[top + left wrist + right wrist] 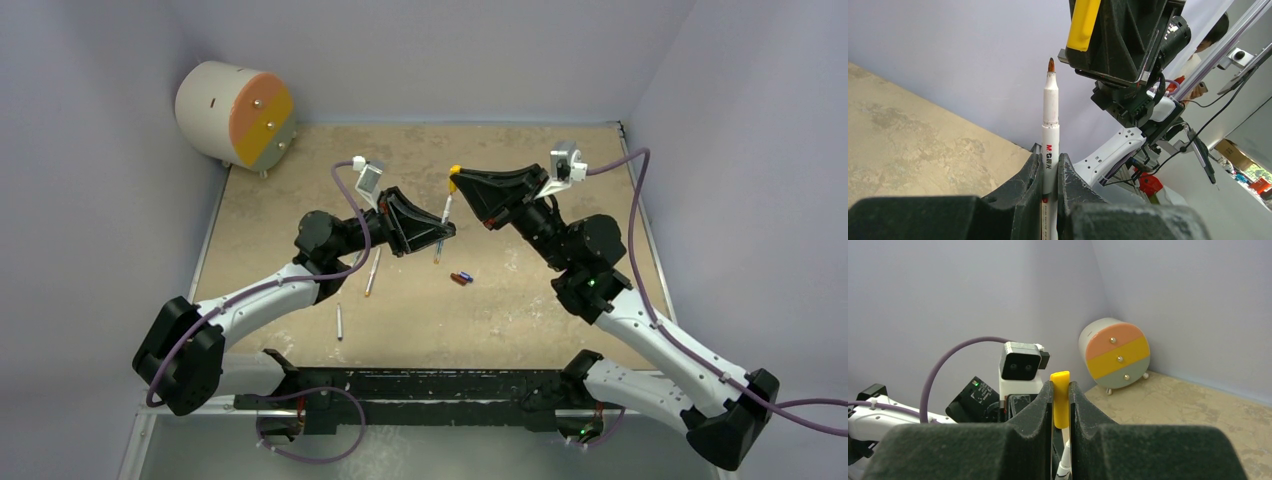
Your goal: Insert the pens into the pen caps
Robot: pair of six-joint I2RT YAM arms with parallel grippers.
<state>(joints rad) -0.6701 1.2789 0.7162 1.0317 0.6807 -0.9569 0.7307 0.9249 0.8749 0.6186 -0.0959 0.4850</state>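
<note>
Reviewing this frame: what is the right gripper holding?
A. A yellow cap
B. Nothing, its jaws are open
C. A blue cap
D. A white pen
A. The right wrist view shows the yellow cap clamped in the right gripper, while the pen stands in the left gripper.

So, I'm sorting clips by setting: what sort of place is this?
Probably a robotics lab test cell: a sandy tabletop boxed in by plain lavender walls, a left arm and right arm bolted at its near edge, and, past the walls, a person beside a cardboard box.
</note>
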